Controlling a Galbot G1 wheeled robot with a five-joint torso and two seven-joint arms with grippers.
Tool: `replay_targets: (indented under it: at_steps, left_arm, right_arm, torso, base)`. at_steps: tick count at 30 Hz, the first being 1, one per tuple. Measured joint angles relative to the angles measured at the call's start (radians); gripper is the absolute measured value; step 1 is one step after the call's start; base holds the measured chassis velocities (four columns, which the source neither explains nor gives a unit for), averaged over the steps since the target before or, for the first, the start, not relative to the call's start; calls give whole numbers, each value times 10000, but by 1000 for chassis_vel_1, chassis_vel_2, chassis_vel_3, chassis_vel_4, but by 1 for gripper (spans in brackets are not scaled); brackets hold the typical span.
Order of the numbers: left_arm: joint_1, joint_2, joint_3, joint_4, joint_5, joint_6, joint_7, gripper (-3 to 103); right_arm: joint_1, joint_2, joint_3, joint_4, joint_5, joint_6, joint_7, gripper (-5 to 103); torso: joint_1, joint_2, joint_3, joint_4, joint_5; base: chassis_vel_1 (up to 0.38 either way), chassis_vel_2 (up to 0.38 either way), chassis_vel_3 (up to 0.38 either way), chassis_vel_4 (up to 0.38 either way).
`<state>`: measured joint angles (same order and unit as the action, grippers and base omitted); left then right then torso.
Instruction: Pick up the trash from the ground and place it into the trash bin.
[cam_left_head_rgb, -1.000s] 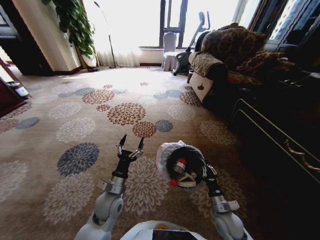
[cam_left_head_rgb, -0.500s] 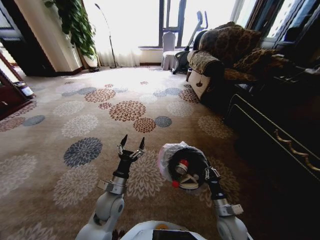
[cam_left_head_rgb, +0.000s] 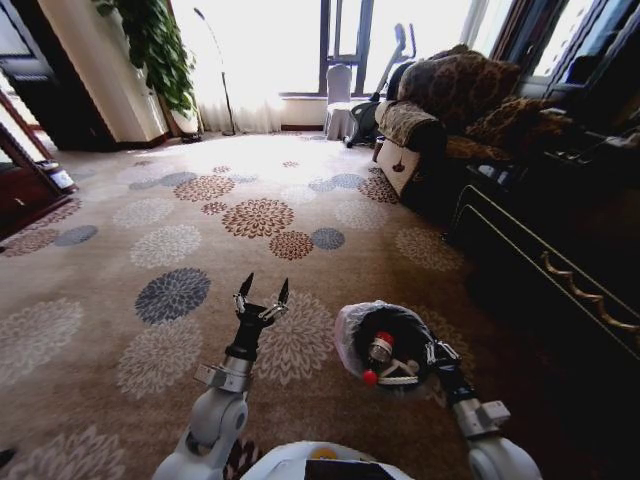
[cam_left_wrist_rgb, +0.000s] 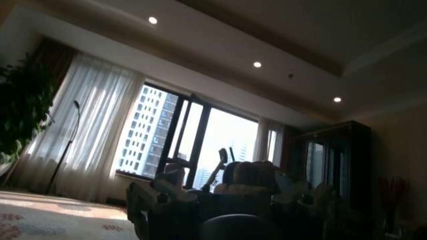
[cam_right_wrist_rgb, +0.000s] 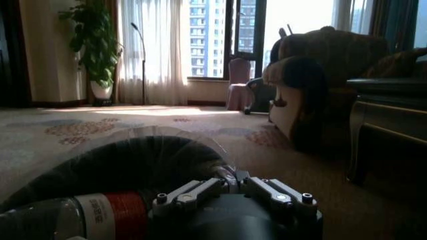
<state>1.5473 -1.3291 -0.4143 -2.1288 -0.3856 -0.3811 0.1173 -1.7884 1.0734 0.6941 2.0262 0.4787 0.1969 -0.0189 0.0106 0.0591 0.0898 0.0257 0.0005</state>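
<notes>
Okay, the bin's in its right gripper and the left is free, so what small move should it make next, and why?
Probably keep swinging the bin out to the right: the right gripper grips the trash bin rim, a bottle already inside, the left gripper open, and no litter visible on the carpet ahead.

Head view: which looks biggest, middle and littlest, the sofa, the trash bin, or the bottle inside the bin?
1. Sofa, largest, though it sits farther away.
2. Trash bin, held at its rim by the right gripper.
3. Bottle, smallest, lying inside the bin.
</notes>
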Motion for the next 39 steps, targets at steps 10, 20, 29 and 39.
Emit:
replay_targets:
  at_steps: [10,20,29,39]
  left_arm:
    - [-122,-40,42,321,-44,-65,-11,97]
    - [-351,-68,241,569,-55,-111,-16,97]
    - [-139,-39,186,591,-53,-239,-10,97]
    - [-241,-75,295,638,-25,-274,-9,97]
  right_arm:
    - [-1028,-183,3274,-279,2507,-993,15,0]
    - [-319,-790,3848,-3634,2964,-1101,16,0]
    - [928,-1424,3576,-6047,2650,-1187,8,0]
    - [1003,-1336,3560,-6599,3367,-1644,18,20]
  torso:
    - [-1,0,-1,-2,-3]
    - [-1,-2,-1,0,-3]
    - [-1,-2,0,3,-10]
    - [-1,-1,-1,-3,-4]
  base:
    - [0,0,0,0]
    - [0,0,0,0]
    - [0,0,0,0]
    - [0,0,0,0]
